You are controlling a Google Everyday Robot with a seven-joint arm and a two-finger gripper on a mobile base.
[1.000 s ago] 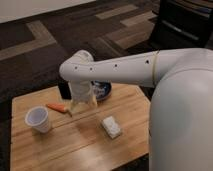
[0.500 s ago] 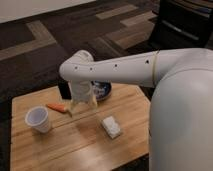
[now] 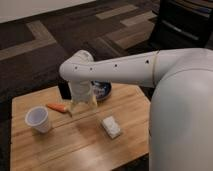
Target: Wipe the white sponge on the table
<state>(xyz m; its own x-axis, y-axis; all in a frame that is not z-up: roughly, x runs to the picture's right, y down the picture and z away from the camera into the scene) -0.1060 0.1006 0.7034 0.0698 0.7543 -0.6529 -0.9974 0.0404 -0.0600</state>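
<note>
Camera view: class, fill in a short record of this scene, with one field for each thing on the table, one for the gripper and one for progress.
table: low, light wooden plank top
white sponge: lies flat, toward the picture's right side
gripper: over the table's middle, up-left of the sponge in the picture, apart from it
white cup: upright, near the left edge
orange item: carrot-like, lies between cup and gripper
dark bowl: at the far edge, partly hidden behind the gripper
progress: sponge not yet grasped
</note>
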